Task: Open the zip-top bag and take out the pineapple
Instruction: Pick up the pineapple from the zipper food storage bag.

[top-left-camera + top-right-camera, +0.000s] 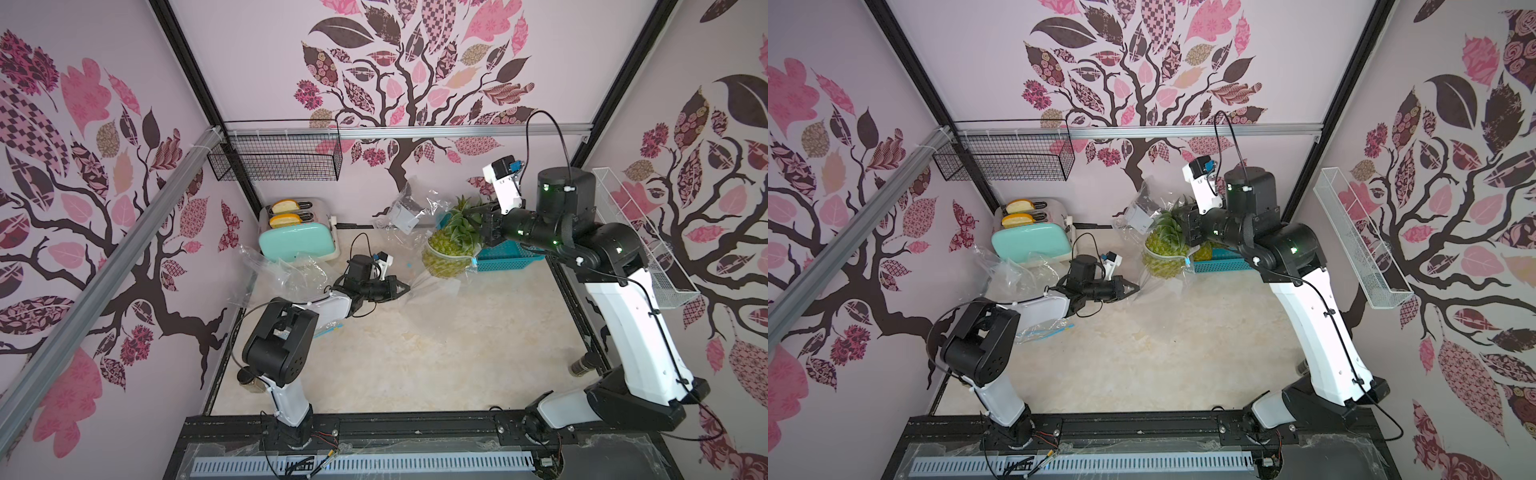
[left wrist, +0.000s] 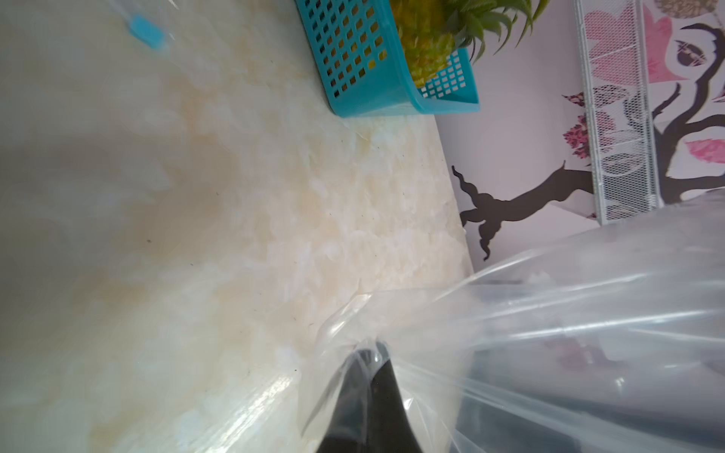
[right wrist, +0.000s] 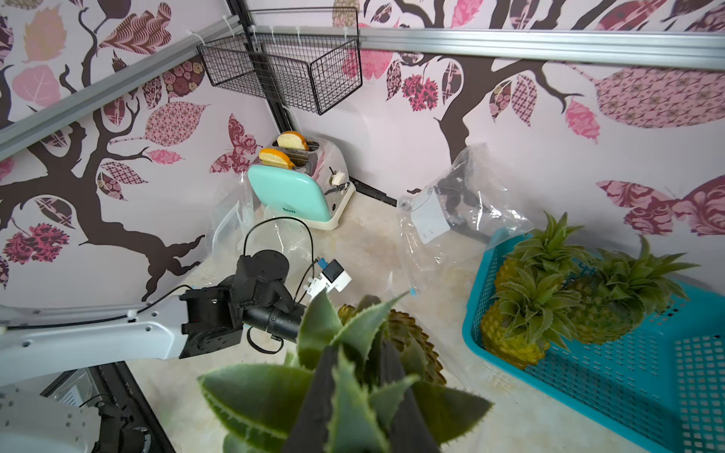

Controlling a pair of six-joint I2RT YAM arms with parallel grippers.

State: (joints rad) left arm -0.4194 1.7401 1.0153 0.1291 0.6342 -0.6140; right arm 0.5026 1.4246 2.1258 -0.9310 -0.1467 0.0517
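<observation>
The pineapple (image 1: 449, 253) (image 1: 1160, 257) hangs upright above the table near the back, its yellow-green body still wrapped in the clear zip-top bag (image 1: 428, 279) (image 2: 549, 313). My right gripper (image 1: 473, 212) (image 1: 1180, 217) (image 3: 357, 353) is shut on the pineapple's leafy crown (image 3: 345, 400) from the right. My left gripper (image 1: 405, 287) (image 1: 1136, 288) (image 2: 372, 349) is low and to the left, shut on a pinch of the bag's film, which stretches from it to the fruit. The bag's blue zip slider (image 1: 473, 262) (image 1: 1188, 262) sits beside the fruit.
A teal basket (image 1: 509, 258) (image 3: 627, 384) (image 2: 353, 59) holding other pineapples stands just right of the lifted one. A mint toaster (image 1: 297, 239) stands at the back left. Loose clear bags lie by the toaster (image 1: 274, 270), at the back wall (image 1: 407, 212) and under my left arm (image 1: 328, 330).
</observation>
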